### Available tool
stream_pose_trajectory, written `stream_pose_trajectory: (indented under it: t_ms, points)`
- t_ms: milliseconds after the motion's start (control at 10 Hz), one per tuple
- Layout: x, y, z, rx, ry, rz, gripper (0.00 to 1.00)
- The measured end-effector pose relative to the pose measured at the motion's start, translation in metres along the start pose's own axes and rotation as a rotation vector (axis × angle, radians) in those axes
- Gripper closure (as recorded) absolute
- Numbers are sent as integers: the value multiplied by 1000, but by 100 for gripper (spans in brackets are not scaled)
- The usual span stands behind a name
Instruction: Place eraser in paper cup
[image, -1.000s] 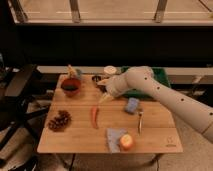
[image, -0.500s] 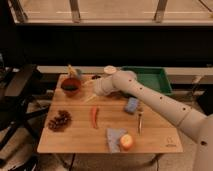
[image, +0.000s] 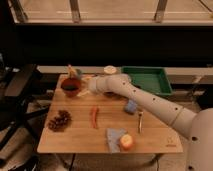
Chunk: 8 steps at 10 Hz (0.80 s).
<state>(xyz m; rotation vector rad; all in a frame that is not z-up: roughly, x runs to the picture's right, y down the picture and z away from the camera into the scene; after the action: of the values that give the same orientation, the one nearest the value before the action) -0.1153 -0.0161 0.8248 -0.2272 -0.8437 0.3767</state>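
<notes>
The paper cup (image: 110, 70) is short and cream-white and stands at the table's far edge, just left of the green tray. My gripper (image: 85, 90) is at the far left of the table, right beside the dark red bowl (image: 71, 86) and to the left of and nearer than the cup. My pale arm (image: 145, 100) reaches in from the lower right, passing in front of the cup. I cannot make out the eraser; it may be hidden by the gripper or arm.
A green tray (image: 146, 80) sits at the back right. On the wooden table (image: 75, 142) lie dark grapes (image: 60, 120), a red-orange carrot (image: 94, 116), a blue sponge (image: 131, 106), a fork (image: 140, 120) and an apple (image: 126, 142) on a blue cloth. A yellow object (image: 73, 71) stands behind the bowl.
My arm has swung left across the back of the table, bringing the gripper from near the middle to beside the red bowl. The objects on the table have not moved.
</notes>
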Motion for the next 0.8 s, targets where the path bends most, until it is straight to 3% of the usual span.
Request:
stream_pose_trajectory:
  t_ms: [300, 600, 800]
  points:
    - [1, 0, 0, 0, 3, 0, 35]
    - [-7, -1, 38, -19, -21, -16, 35]
    - [-9, -10, 76, -36, -46, -17, 35]
